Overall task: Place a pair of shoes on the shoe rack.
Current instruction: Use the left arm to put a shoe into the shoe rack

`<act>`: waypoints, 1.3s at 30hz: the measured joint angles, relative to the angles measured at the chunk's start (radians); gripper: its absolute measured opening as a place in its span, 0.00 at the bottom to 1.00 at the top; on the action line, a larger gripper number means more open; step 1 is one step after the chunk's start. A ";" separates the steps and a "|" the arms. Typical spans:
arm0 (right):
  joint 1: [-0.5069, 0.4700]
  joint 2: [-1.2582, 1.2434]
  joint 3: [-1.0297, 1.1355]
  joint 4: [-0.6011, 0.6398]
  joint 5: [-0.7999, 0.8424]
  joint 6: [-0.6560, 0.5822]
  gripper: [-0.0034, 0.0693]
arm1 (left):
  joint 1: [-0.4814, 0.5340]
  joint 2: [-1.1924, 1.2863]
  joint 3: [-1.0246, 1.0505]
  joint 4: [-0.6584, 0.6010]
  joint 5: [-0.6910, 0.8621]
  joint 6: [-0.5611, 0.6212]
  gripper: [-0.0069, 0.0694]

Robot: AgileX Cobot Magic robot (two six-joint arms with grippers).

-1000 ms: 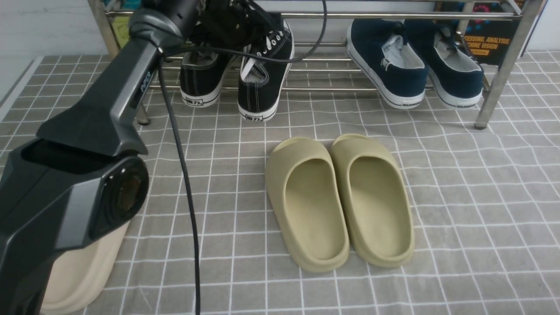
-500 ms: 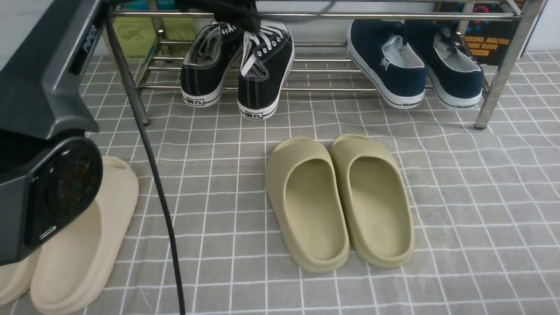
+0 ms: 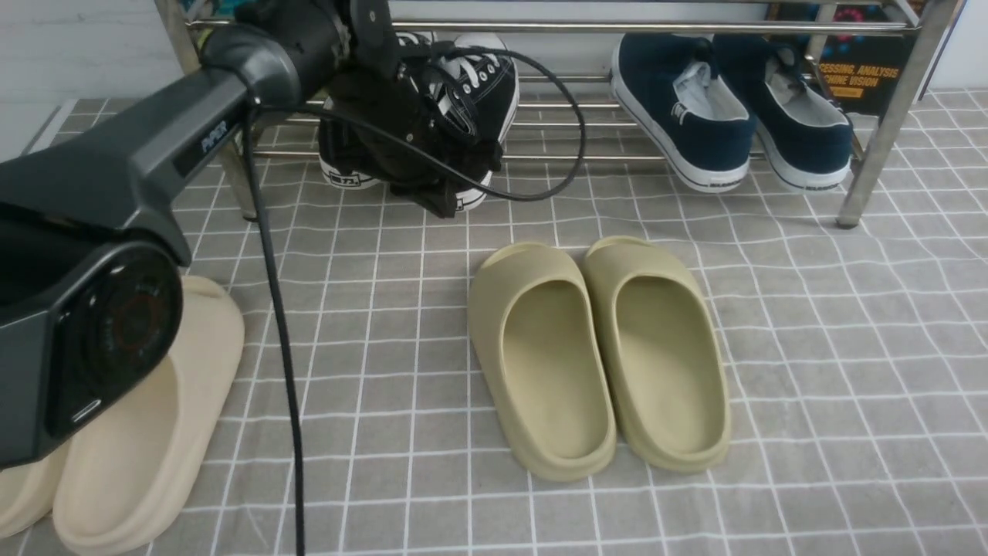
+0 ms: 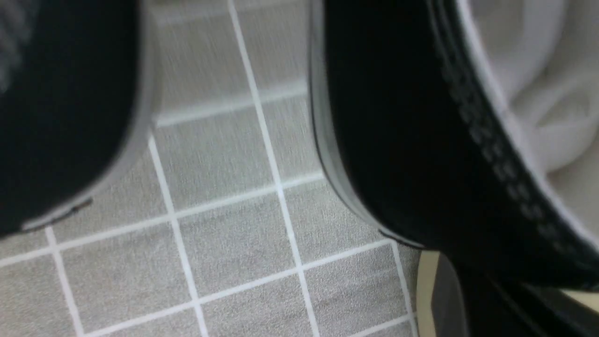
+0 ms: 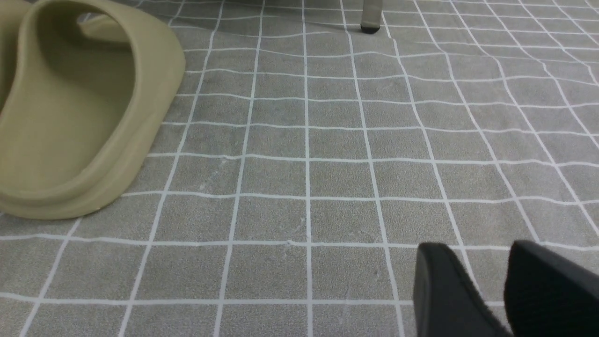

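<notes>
On the rack's low shelf, 11 o'clock: the pair of shoes (image 3: 490, 93) sits side by side, toes tilted up toward the back, heels hanging over the front rod.
Shoe rack (image 3: 888, 131): runs along the far edge, 10 to 2 o'clock.
Your left gripper (image 3: 436, 197): jaws fully closed, low in front of the right-hand shoe's heel; you cannot tell whether it touches the heel, and you see nothing held.
Left wrist view: both black heels close and blurred, grid mat (image 4: 224, 187) between them.
Your right gripper (image 5: 482, 257): fingers apart, empty, low over the mat.
Navy sneakers (image 3: 695, 116): same shelf, 1 o'clock, well apart from the black pair.
Olive slippers (image 3: 602, 355): mid-mat, touching each other.
Cream slippers (image 3: 139, 448): 8 o'clock, partly behind your left arm.
</notes>
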 joint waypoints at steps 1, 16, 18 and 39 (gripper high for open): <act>0.000 0.000 0.000 0.000 0.000 0.000 0.38 | 0.000 0.000 0.001 0.001 -0.005 -0.007 0.07; 0.000 0.000 0.000 0.000 0.000 0.000 0.38 | -0.002 -0.009 -0.094 0.002 -0.035 -0.036 0.07; 0.000 0.000 0.000 0.000 0.000 0.000 0.38 | -0.002 -0.009 -0.097 -0.005 -0.030 -0.036 0.07; 0.000 0.000 0.000 0.000 0.000 0.000 0.38 | 0.041 -0.008 -0.100 0.314 0.130 -0.132 0.07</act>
